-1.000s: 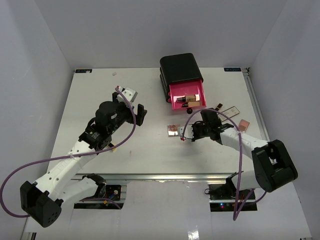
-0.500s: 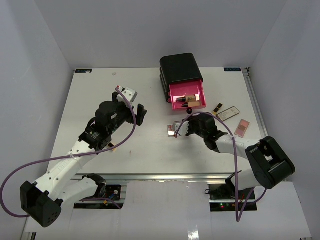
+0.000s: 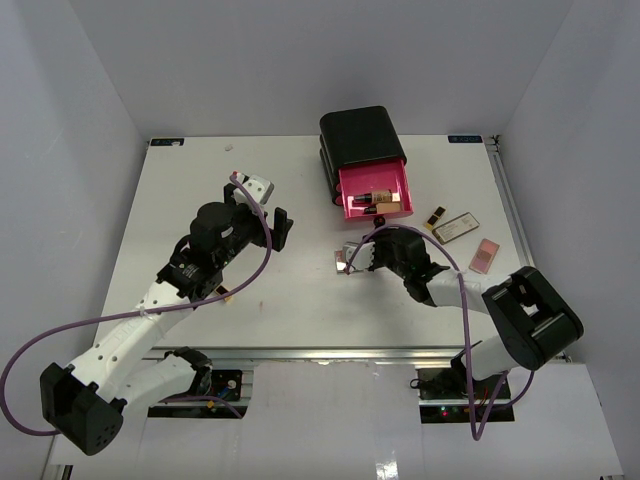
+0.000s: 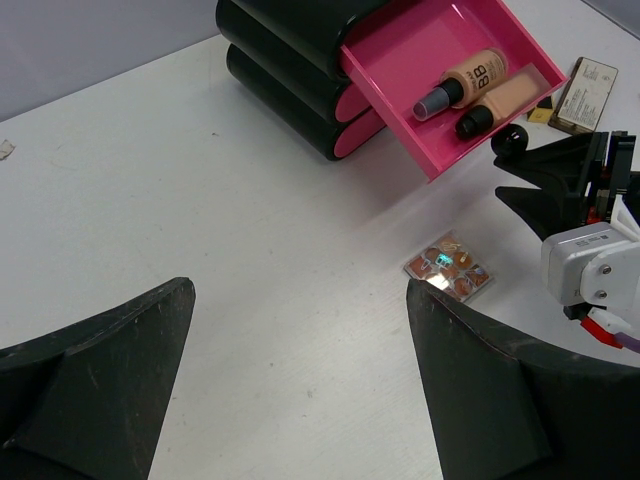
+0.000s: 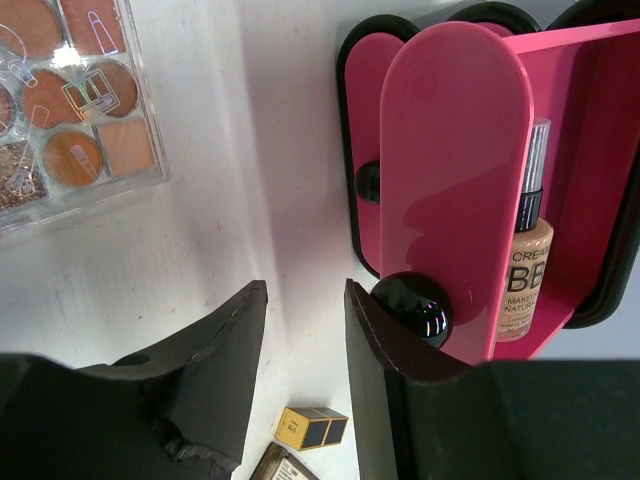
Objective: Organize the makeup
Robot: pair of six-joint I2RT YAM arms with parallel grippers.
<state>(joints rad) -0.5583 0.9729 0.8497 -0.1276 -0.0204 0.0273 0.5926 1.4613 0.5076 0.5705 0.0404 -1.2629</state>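
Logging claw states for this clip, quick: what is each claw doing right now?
Left claw: open wide, holding nothing.
Right claw: open by a narrow gap, nothing between its fingers.

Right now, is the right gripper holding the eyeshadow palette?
No, in the right wrist view the eyeshadow palette lies flat on the table, apart from the right gripper, whose slightly parted jaws have nothing between them.

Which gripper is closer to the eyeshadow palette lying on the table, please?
Right. The right gripper sits just beside the eyeshadow palette, by the open pink drawer; the left gripper hovers well off to the palette's left.
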